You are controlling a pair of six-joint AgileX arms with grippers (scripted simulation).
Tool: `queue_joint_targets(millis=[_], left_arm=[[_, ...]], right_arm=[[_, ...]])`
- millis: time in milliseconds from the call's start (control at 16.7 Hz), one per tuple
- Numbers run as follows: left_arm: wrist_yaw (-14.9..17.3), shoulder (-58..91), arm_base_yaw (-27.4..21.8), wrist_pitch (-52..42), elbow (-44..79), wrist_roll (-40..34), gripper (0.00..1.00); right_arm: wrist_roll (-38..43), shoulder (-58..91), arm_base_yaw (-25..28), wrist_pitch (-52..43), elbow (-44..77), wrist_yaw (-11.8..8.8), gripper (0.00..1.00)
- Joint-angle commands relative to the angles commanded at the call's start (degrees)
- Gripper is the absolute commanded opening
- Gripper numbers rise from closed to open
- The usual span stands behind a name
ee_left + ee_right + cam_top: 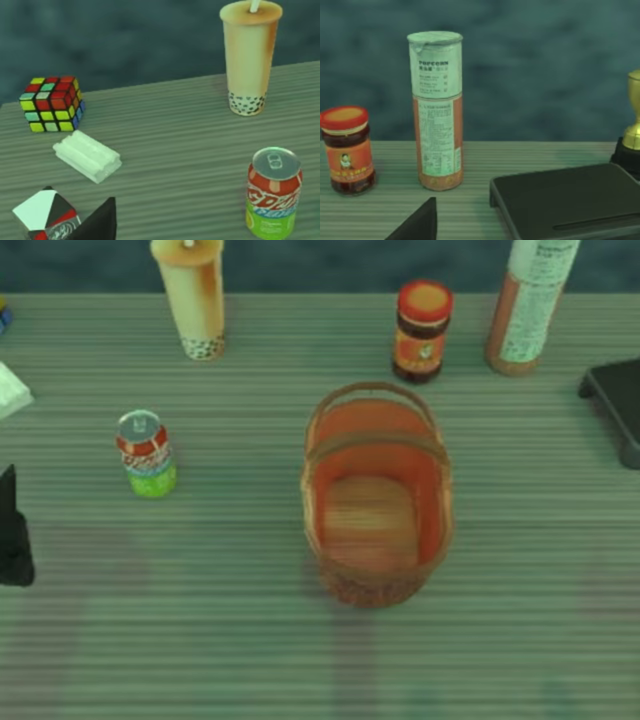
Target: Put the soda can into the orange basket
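Soda can (146, 454) stands upright on the left part of the table (230, 620), well apart from the orange basket (375, 502). I see its red top half, green bottom half and silver lid. Nothing touches it.

Orange basket sits near the middle of the table, with its handle arching across it. I can see its bare bottom inside.

At the far edge, a tall cup (191, 292) with a straw stands behind the can. A dark jar (421, 329) with an orange lid stands behind the basket, and a tall popcorn tube (528, 302) stands to the right of the jar.

My left gripper (14, 532) shows only as a dark shape at the left edge of the table. I cannot tell how its jaws stand, and it holds nothing I can see.

My right gripper shows only as 1 dark tip (418, 223) in the right wrist view. I cannot tell about its jaws either.

In the left wrist view, a color cube (51, 103) and a white block (88, 155) lie on the table, away from the can.
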Motion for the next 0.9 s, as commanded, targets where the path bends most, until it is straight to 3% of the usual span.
queue_joint_targets(millis=[900], left_arm=[[-0.96, 91.1, -6.33, -47.03, 75.91, 23.48, 1.0]], right_arm=[[0.0, 0.0, 0.0, 0.0, 0.0, 0.0, 1.0]])
